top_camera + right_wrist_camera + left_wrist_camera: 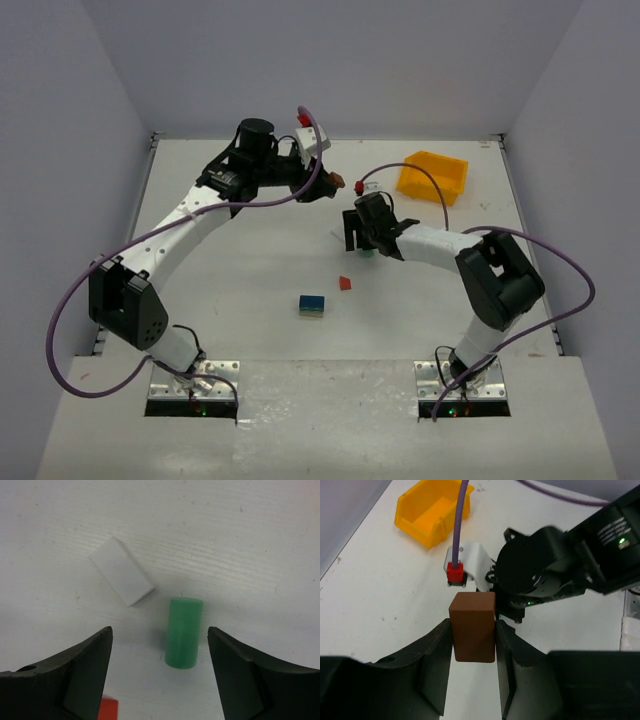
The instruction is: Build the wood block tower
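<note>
Left pincer [472,650] clenches a brown block [472,622]; right pincer [160,675] gapes, released, around a green cylinder [183,632]; yellow bin [420,527] sits apart.

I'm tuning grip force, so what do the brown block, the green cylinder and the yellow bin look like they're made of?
Brown block: probably painted wood; a matte, even brown coat with crisp edges, though no grain shows.
Green cylinder: likely painted wood too; flat, dull green with no glare.
Yellow bin: looks like moulded plastic; thin walls, a rounded rim and a slight sheen.

Blue block [312,303] near red piece [345,283]; yellow bin [432,177] far right.
</note>
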Robot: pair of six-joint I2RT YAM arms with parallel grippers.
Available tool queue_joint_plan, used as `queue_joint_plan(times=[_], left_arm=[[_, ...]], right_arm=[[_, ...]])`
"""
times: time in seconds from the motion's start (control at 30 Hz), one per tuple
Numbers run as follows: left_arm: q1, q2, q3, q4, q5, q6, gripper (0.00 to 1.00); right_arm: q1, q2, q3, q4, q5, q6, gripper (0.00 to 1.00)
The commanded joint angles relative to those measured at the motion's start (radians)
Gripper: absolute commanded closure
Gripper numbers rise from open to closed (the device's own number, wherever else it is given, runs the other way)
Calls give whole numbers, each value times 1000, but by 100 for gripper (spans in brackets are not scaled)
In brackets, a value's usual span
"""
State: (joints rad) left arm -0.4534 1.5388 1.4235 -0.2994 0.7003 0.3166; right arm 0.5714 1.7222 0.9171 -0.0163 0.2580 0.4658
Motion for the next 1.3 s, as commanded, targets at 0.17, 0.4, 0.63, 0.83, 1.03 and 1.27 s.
queue_joint_plan(times=[0.17,0.4,0.63,0.83,1.03,1.27], left_arm=[[-16,-84,-48,-173,52,274,100],[-73,-57,-55,-296,-19,387,100],[-111,-16,-81,-360,-19,455,100],[-133,-16,-114,-377,-16,479,100],[-134,-19,-129,-386,4,493,100],[-134,-22,-136,-392,13,506,100]], right_arm=[[-4,-337,-152,-13,29,-19,6],[-24,-524,-255,-73,158,2,1],[-145,-545,-294,-88,67,53,1],[-177,-446,-245,-84,15,42,1],[-180,-275,-171,-28,-105,16,1],[-192,-101,-90,50,-147,-13,1]])
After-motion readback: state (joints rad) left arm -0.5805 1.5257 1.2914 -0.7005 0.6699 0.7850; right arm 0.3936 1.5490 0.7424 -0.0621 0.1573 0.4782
